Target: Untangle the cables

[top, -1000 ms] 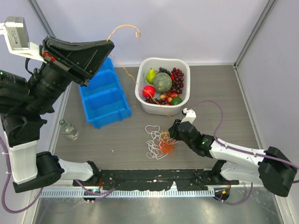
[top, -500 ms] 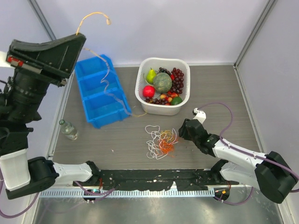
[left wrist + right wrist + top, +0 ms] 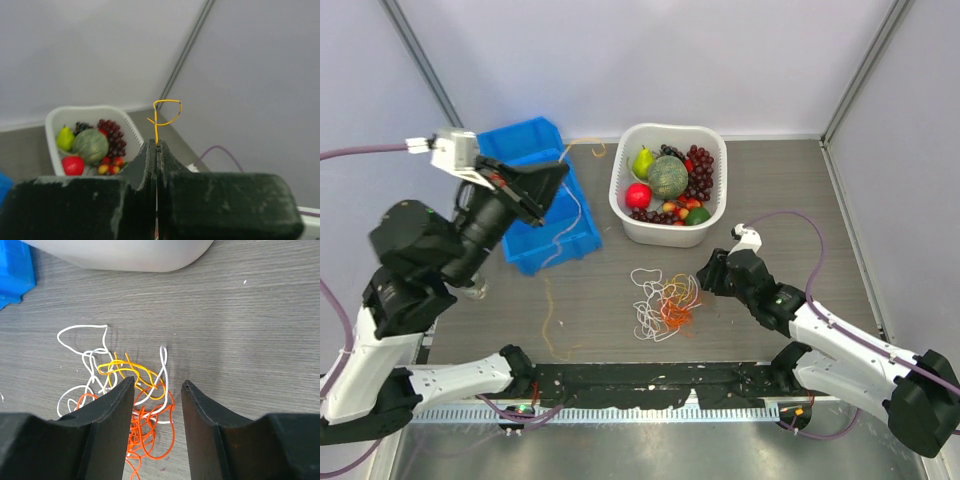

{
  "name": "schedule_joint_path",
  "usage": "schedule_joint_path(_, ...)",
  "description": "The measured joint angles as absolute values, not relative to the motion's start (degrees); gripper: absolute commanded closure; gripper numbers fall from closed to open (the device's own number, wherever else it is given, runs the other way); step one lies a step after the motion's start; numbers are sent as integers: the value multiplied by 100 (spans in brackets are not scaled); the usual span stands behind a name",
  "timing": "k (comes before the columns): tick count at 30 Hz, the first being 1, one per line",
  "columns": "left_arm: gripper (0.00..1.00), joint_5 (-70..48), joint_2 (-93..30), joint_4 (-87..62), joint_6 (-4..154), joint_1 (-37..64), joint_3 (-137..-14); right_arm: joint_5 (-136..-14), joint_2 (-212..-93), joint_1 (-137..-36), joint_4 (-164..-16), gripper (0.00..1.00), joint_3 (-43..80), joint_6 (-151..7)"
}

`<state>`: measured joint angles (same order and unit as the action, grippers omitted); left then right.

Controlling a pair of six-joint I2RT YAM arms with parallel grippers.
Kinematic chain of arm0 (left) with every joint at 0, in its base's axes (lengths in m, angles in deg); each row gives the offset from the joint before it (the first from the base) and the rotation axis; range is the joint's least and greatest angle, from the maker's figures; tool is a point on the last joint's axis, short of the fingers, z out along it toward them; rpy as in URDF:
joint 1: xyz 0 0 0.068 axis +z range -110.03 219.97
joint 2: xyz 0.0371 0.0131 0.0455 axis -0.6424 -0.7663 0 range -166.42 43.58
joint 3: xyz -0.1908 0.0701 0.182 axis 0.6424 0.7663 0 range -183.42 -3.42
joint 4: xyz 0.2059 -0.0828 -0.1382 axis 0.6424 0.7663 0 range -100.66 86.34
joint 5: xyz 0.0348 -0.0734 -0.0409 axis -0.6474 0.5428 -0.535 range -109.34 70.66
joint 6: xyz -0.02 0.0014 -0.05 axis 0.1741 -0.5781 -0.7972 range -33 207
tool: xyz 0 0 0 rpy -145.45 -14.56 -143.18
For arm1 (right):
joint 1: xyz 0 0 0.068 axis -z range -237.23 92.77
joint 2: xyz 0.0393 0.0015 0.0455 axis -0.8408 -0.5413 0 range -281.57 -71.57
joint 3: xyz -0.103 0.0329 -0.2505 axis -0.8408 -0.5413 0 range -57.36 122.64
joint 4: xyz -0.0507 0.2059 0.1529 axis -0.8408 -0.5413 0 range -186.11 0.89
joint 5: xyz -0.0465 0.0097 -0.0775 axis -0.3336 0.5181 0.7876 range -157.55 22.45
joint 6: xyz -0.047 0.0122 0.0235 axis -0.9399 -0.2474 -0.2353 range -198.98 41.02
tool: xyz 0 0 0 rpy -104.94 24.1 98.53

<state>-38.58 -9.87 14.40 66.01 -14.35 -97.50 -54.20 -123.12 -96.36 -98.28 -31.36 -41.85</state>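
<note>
A tangle of white, orange-red and yellow-orange cables point(image 3: 663, 303) lies on the table in front of the fruit basket. One long yellow-orange cable point(image 3: 546, 310) runs from the table up across the blue bin to my left gripper point(image 3: 558, 172). In the left wrist view that gripper point(image 3: 156, 145) is shut on it, and a curled end point(image 3: 165, 112) sticks out past the tips. My right gripper point(image 3: 704, 280) hovers just right of the tangle. Seen from its wrist, the right gripper point(image 3: 157, 385) is open and holds nothing. White point(image 3: 80, 331), yellow point(image 3: 125, 367) and orange point(image 3: 150, 440) loops lie below its jaws.
A blue divided bin point(image 3: 520, 136) stands at the back left, under the left gripper. The white basket point(image 3: 720, 205) of fruit sits behind the tangle. A small clear bottle point(image 3: 472, 288) shows partly beside the left arm. A purple hose point(image 3: 800, 225) arcs over the right arm.
My left arm has swung down and lower with the yellow-orange cable, which now trails over the bin and table, apart from the pile. The right gripper opened wider and drew slightly right.
</note>
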Motion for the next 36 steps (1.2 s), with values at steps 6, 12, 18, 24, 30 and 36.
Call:
schedule_joint_path(6, 100, -4468, -1099, 2072, 6719, -1435, -9392, -5469, -12314, -9636, -9949, 52, -3132, -4244)
schedule_joint_path(12, 100, -4840, -1390, 2448, 7018, -1435, -9639, -5473, -12334, -9636, -9964, 52, -3129, -4266)
schedule_joint_path(18, 100, -4910, -1112, 2817, 6898, -1435, -9252, -5475, -12329, -9636, -9977, 52, -3129, -4266)
schedule_joint_path(24, 100, -4741, -705, 3663, 6330, -1435, -8356, -5895, -12301, -9656, -9935, 50, -3129, -4439)
schedule_joint_path(30, 100, -3917, -448, 3816, 5668, -1435, -6907, -5838, -12572, -10648, -10060, 63, -2640, -4769)
schedule_joint_path(36, 100, -3087, -507, 3477, 4798, -1435, -5265, -6083, -12963, -11359, -8943, 77, -2644, -4509)
